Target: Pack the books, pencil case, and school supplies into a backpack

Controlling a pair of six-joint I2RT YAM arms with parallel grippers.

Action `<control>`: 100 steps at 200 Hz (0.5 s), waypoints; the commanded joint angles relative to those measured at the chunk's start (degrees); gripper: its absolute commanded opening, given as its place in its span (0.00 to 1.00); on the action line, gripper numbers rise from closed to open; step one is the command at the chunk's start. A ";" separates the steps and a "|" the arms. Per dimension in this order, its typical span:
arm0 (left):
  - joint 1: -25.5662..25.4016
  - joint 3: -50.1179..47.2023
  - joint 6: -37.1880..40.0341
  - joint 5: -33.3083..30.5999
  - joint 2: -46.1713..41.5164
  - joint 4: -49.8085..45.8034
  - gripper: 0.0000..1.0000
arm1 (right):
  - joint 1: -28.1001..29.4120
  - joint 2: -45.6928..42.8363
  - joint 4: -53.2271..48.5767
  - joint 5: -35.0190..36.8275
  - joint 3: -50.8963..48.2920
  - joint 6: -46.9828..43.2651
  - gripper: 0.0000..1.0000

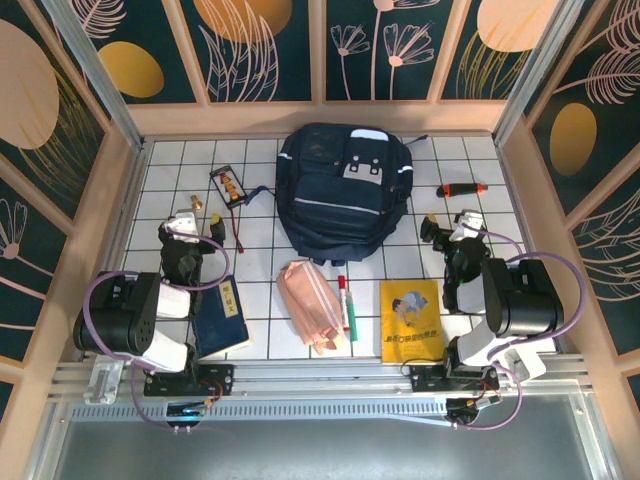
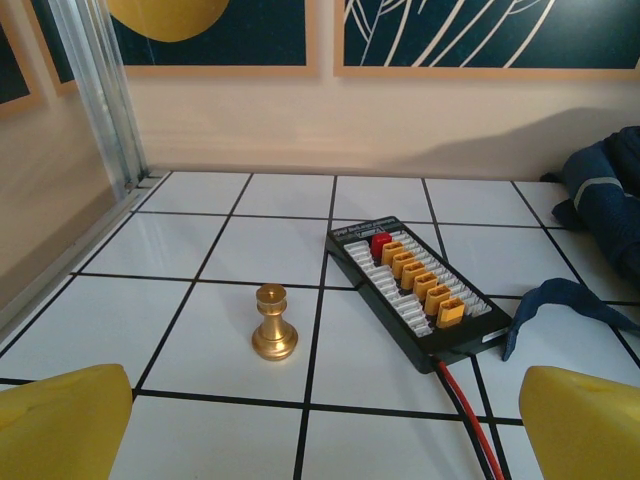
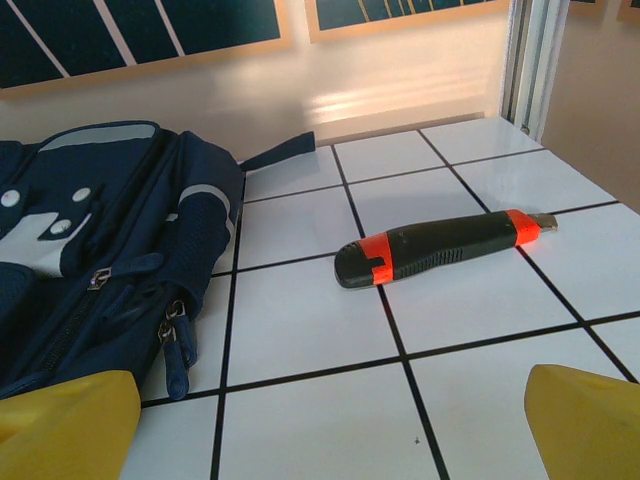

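The navy backpack (image 1: 345,188) lies flat at the back middle of the tiled table, its side also in the right wrist view (image 3: 95,250). In front of it lie the pink pencil case (image 1: 312,305), the red-capped marker pen (image 1: 345,305), the yellow book (image 1: 411,320) and the dark navy book (image 1: 221,317). My left gripper (image 1: 190,226) stands open near the left edge, its yellow fingertips (image 2: 60,420) wide apart over bare tile. My right gripper (image 1: 452,226) stands open to the right of the backpack, yellow fingertips (image 3: 585,420) spread with nothing between them.
A black card with orange connectors (image 2: 418,290) and a red-black wire lies left of the backpack, with a small brass chess-like piece (image 2: 273,322) beside it. A red-and-black utility knife (image 3: 440,247) lies at the back right. Wooden walls enclose the table.
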 commanded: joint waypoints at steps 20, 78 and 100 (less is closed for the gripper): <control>0.31 1.21 -2.01 -4.84 0.31 0.88 0.99 | -0.33 -0.02 1.60 -0.18 1.13 -0.52 0.99; 0.31 1.24 -2.03 -5.14 0.31 0.93 0.99 | -0.39 -0.04 1.59 -0.18 1.13 -0.48 0.99; 0.31 1.24 -2.08 -5.14 0.29 0.93 0.99 | -0.45 -0.01 1.57 -0.18 1.10 -0.52 0.99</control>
